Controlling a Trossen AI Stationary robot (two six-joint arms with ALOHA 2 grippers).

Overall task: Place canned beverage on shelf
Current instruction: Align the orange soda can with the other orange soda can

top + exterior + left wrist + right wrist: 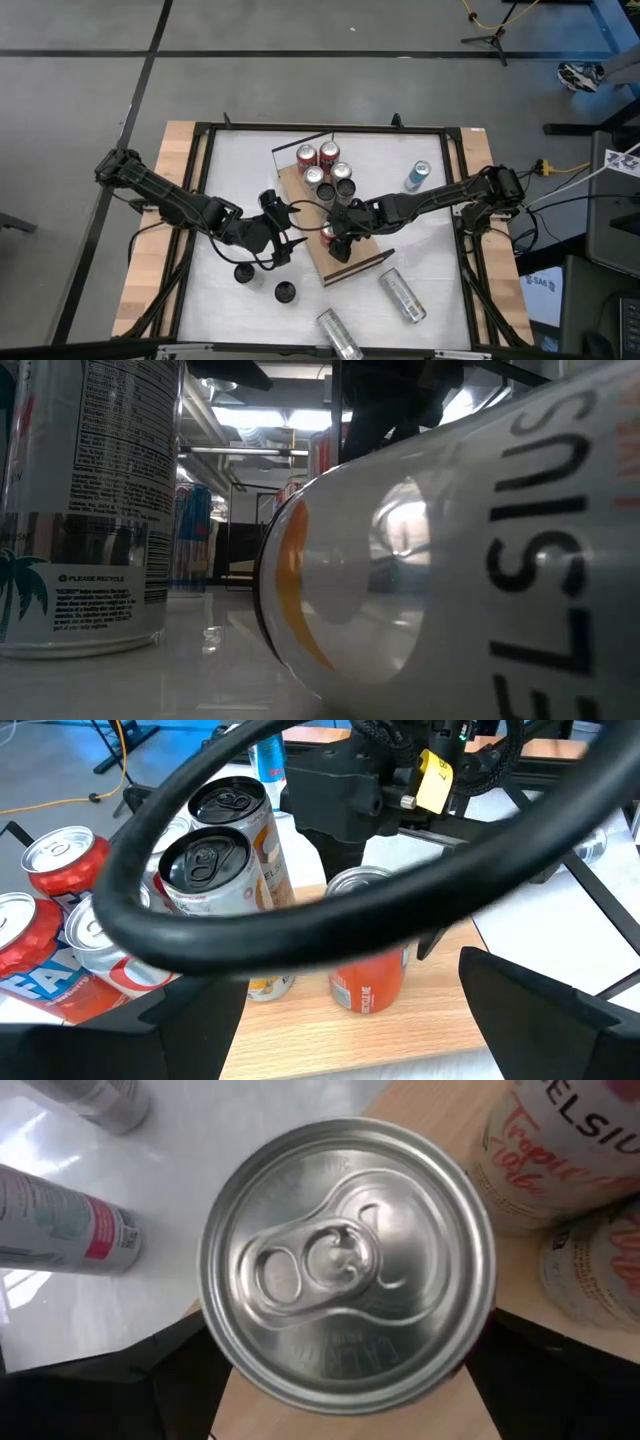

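Can, orange-labelled with a silver top and pull tab, stands upright on the shelf near the middle of the board's length. In the right wrist view it sits between the two dark fingers of the right gripper, which is set around its sides from above; whether the pads press the can cannot be told.

Shelf: long light-brown wooden board lying at a slant on the white tabletop, with a thin black rail at its far end.

Group of cans on the far part of the shelf: two red ones, silver-topped ones and a dark-topped pair, all upright and standing close together, just beyond the orange-labelled can.

Left gripper: beside the shelf's left edge, over the tabletop, fingers spread apart and holding nothing. A black cable loops across its wrist view.

Blue can: on the tabletop to the right of the shelf, well apart from the group.

Two silver cans, one just off the shelf's near end and one at the tabletop's near edge, both lying on their sides.

Two small dark round things on the tabletop near the left gripper; too small to identify.
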